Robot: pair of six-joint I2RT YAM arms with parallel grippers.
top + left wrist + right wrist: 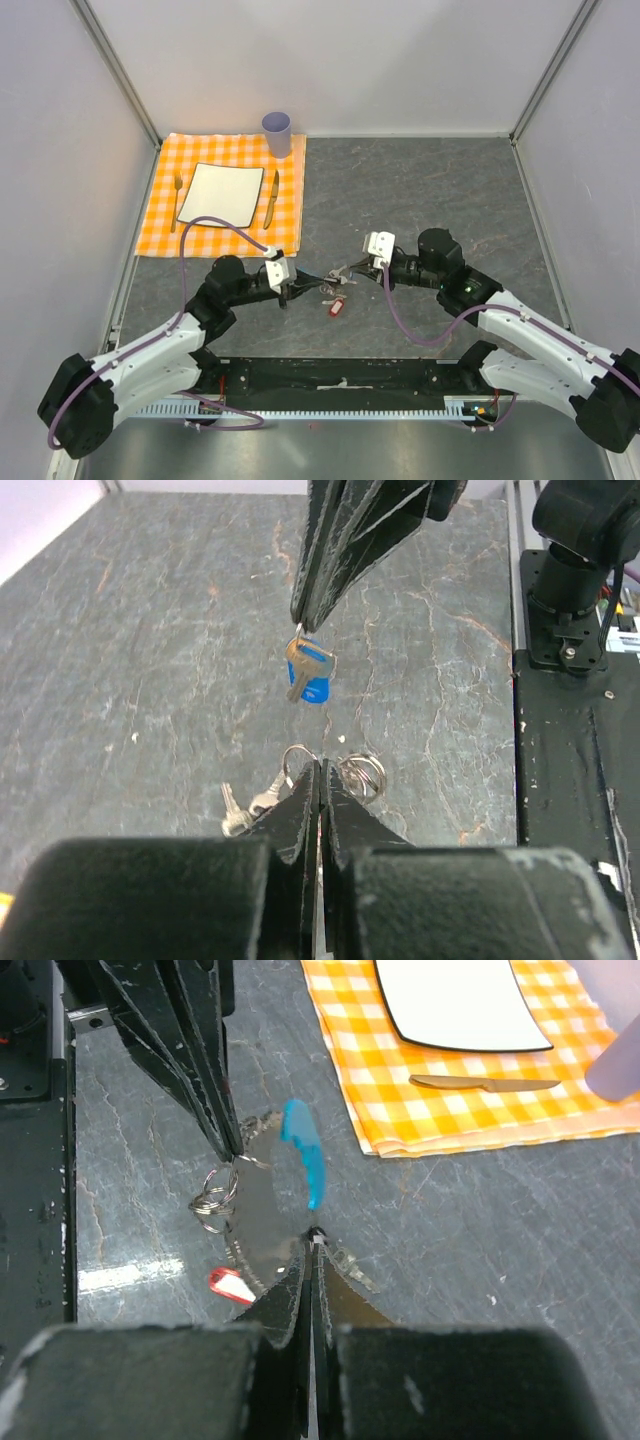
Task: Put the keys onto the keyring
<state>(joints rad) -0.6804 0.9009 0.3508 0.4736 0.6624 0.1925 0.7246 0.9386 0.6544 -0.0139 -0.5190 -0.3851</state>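
My left gripper (293, 290) and right gripper (352, 270) face each other well above the grey table, both shut. Keys on small split rings hang between them. The right gripper (315, 1237) pinches a small ring with a key and a blue tag, and the left gripper (228, 1145) holds the rings with the other keys. In the left wrist view a silver key (297, 668) with a blue piece (316, 687) hangs under the right gripper's tips (303, 620). Small split rings (361, 776) and keys (236, 816) hang by my left gripper (320, 767). A red tag (336, 307) lies below.
An orange checked cloth (160, 225) at the back left carries a white plate (220, 193), a fork (178, 200) and a knife (270, 198). A lilac cup (277, 133) stands at its far corner. White walls close in three sides. The black base rail (340, 375) runs along the front.
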